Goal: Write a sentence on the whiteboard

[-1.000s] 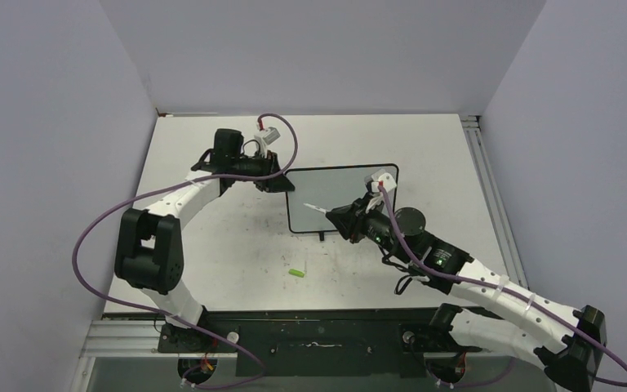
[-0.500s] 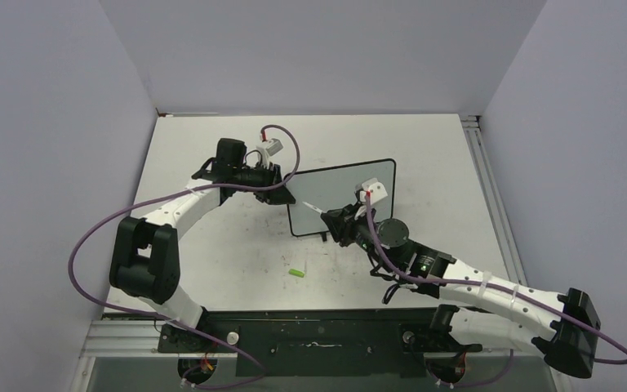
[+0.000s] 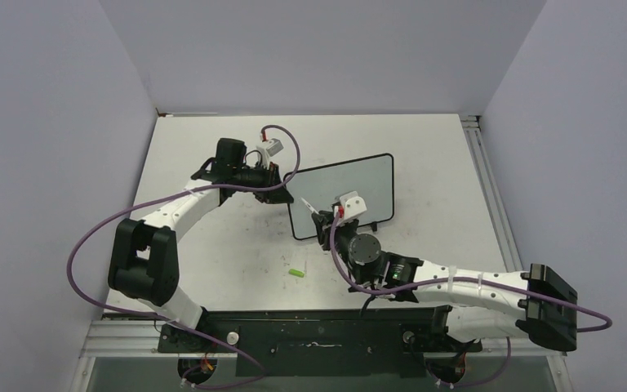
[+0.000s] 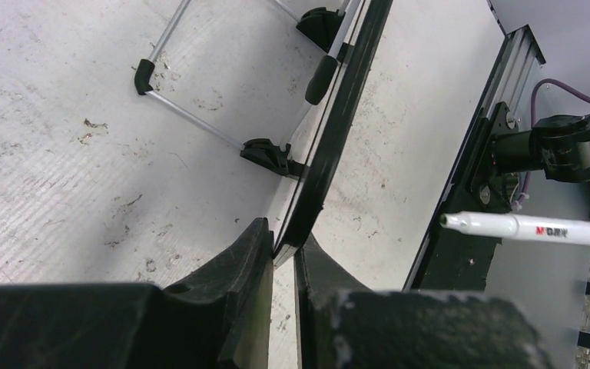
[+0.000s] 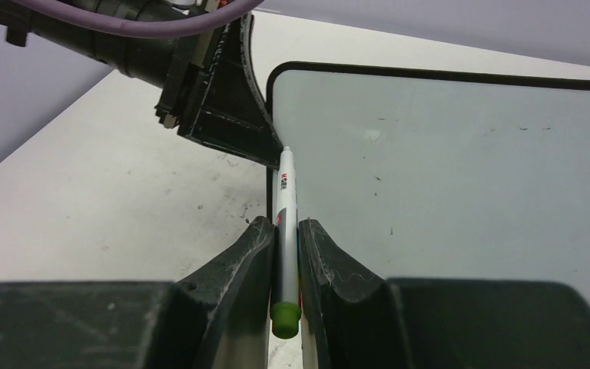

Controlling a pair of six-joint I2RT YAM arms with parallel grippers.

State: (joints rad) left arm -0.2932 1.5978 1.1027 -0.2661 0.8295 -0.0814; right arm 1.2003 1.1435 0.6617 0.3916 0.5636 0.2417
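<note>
The whiteboard (image 3: 351, 188) stands tilted on its black feet at the table's middle; it also shows in the right wrist view (image 5: 445, 161) and edge-on in the left wrist view (image 4: 338, 131). Its face is blank; no green sentence shows. My left gripper (image 3: 282, 193) (image 4: 284, 246) is shut on the board's left edge. My right gripper (image 3: 324, 226) (image 5: 286, 238) is shut on a white marker (image 5: 285, 200) with a green end. The marker's tip points at the board's upper left corner, close to the left gripper. The marker also shows in the left wrist view (image 4: 530, 228).
A small green marker cap (image 3: 296, 273) lies on the white tabletop (image 3: 212, 245) near the front. The board's wire stand (image 4: 192, 115) rests behind it. An aluminium rail (image 3: 486, 188) runs along the table's right edge.
My right arm has swung left and drawn nearer, carrying the marker toward the board's left edge. The left gripper tilted the board slightly at first, then held still.
</note>
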